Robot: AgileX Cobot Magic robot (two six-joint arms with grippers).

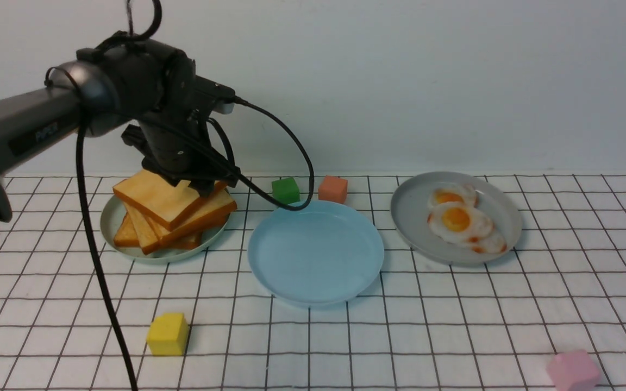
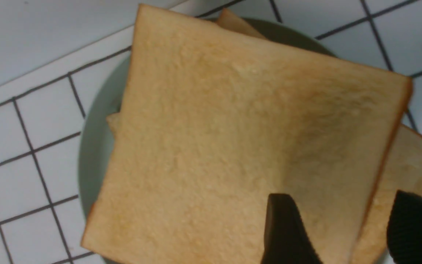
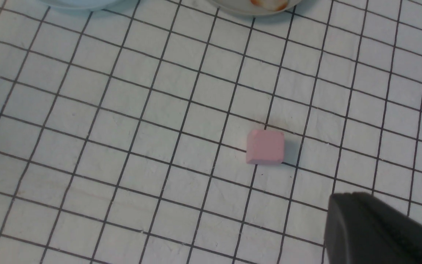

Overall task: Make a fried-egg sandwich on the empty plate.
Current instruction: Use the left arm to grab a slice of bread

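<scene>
The light blue empty plate (image 1: pixel 315 255) sits mid-table with nothing on it. A pile of several toast slices (image 1: pixel 174 209) lies on a pale grey-green plate (image 1: pixel 107 222) at the left. My left gripper (image 1: pixel 204 187) hovers over the pile's right side. In the left wrist view it (image 2: pixel 339 205) is open, one finger (image 2: pixel 284 227) over the top slice (image 2: pixel 233 139), the other (image 2: pixel 416 227) beyond that slice's edge. Fried eggs (image 1: pixel 457 217) lie on a grey plate (image 1: pixel 405 212) at the right. My right gripper (image 3: pixel 354 201) is shut and empty above the cloth. No sandwich shows.
A green cube (image 1: pixel 285 190) and a salmon cube (image 1: pixel 333 189) stand behind the blue plate. A yellow cube (image 1: pixel 168 334) sits front left. A pink cube (image 1: pixel 573 370) sits front right, near my right gripper (image 3: pixel 265 147). A wall runs behind the checked cloth.
</scene>
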